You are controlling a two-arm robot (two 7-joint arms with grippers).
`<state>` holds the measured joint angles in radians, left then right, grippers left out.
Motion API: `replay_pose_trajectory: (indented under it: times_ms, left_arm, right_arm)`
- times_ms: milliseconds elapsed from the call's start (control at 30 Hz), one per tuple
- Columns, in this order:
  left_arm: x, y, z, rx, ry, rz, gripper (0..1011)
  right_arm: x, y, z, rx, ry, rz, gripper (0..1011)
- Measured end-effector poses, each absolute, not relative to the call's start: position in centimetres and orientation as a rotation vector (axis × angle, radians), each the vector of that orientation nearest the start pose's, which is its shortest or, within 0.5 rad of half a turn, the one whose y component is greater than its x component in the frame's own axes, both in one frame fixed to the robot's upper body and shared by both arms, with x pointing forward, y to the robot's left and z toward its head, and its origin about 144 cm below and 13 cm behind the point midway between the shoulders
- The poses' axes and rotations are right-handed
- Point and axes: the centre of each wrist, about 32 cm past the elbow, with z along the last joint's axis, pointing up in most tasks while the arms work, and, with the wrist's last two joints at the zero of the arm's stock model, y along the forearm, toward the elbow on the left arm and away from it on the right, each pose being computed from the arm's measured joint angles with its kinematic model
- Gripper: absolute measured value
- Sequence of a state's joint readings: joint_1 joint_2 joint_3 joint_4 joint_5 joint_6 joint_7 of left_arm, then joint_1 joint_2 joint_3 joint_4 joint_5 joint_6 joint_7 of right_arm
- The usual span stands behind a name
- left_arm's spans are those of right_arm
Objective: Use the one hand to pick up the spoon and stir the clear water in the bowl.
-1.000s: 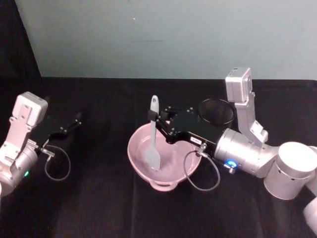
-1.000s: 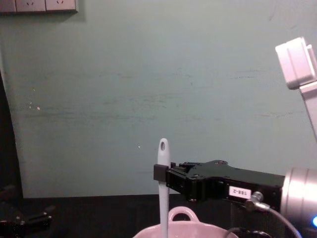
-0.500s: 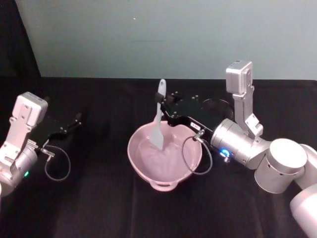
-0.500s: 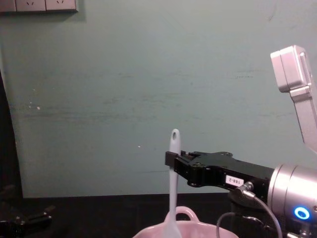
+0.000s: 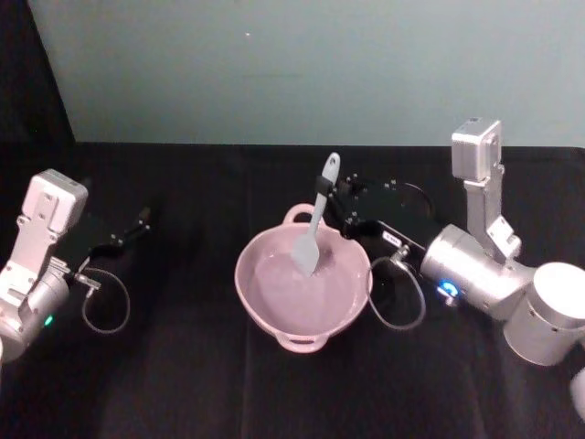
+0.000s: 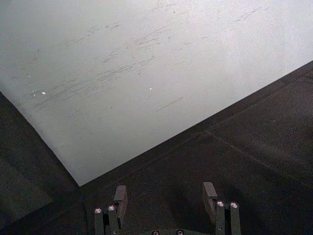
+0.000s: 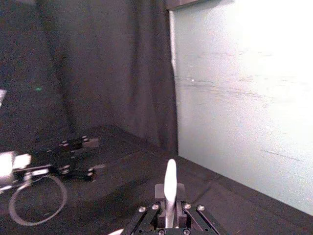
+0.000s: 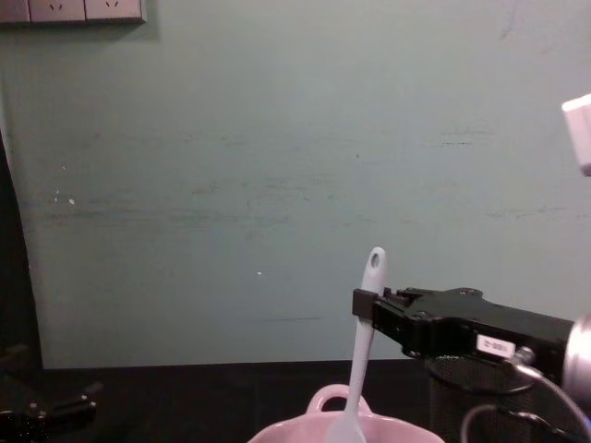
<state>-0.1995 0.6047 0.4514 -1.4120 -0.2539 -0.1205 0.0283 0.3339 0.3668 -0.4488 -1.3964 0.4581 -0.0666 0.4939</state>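
Note:
The pale pink bowl (image 5: 258,291) sits at the table's middle, its loop handle (image 8: 333,400) at the far rim. The white spoon (image 5: 316,222) stands in it, blade down near the far side, handle leaning up and to the right. My right gripper (image 5: 323,198), black and boxy, reaches in from the right and is shut on the spoon's handle below its oval hole. The chest view shows the spoon (image 8: 361,343) in the right gripper (image 8: 363,305) above the bowl (image 8: 282,432). The right wrist view shows the spoon (image 7: 169,186) rising between the jaws. My left gripper (image 5: 135,226) rests open at the left.
A black mesh cup (image 8: 454,382) stands behind the right gripper at the back right. A cable loop (image 5: 102,306) lies by the left arm, and another (image 5: 398,294) hangs under the right wrist. The black tablecloth ends at a teal wall.
The right gripper has carried the spoon from the bowl's left part to its middle, near the far rim. The handle now leans rightward. The left arm has not moved.

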Motion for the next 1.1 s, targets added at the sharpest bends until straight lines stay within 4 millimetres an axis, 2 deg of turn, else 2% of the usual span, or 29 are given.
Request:
replay_pose_trajectory:
  times_ms: [333, 600, 800, 1100]
  left_arm:
    - [48.9, 31.0, 114.0, 0.304, -0.285, 1.248, 1011]
    - [48.9, 31.0, 114.0, 0.304, -0.285, 1.248, 1011]
    - [48.9, 31.0, 114.0, 0.304, -0.285, 1.248, 1011]
    - [48.9, 31.0, 114.0, 0.304, -0.285, 1.248, 1011]
  right_arm:
    - [50.6, -23.5, 118.7, 0.019, -0.076, -0.624, 125]
    - [49.9, -23.0, 119.6, -0.011, -0.091, -0.562, 125]
    - [50.3, -21.8, 119.8, -0.018, -0.09, -0.532, 125]
    - [52.1, -19.8, 119.8, -0.012, -0.103, -0.545, 125]
